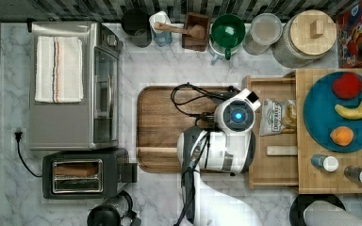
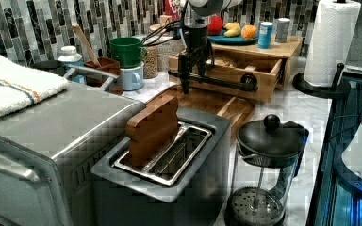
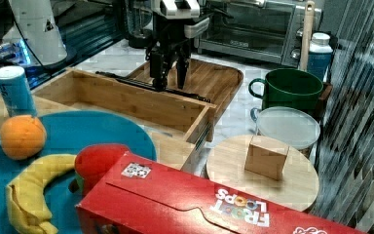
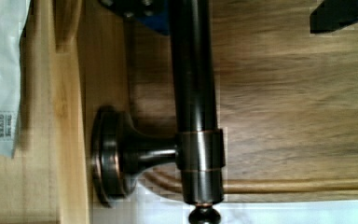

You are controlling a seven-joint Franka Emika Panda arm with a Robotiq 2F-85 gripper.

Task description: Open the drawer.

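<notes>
Drawer pulled out over the tray; gripper at the bar handle.

I see the drawer (image 3: 126, 100) standing well out from under the wooden shelf (image 1: 306, 183), its front over the walnut tray (image 1: 162, 127), a bagged item (image 1: 275, 117) lying inside. The gripper (image 3: 169, 66) points down at the handle (image 2: 217, 81), fingers apart, one on each side of the bar and not clamped. I judge the main risk to be a loss of engagement: with loose fingers, a tilted or fast pull could let the bar slip free. Pulling further could run the drawer off its slides or scrape its front on the tray rim.
</notes>
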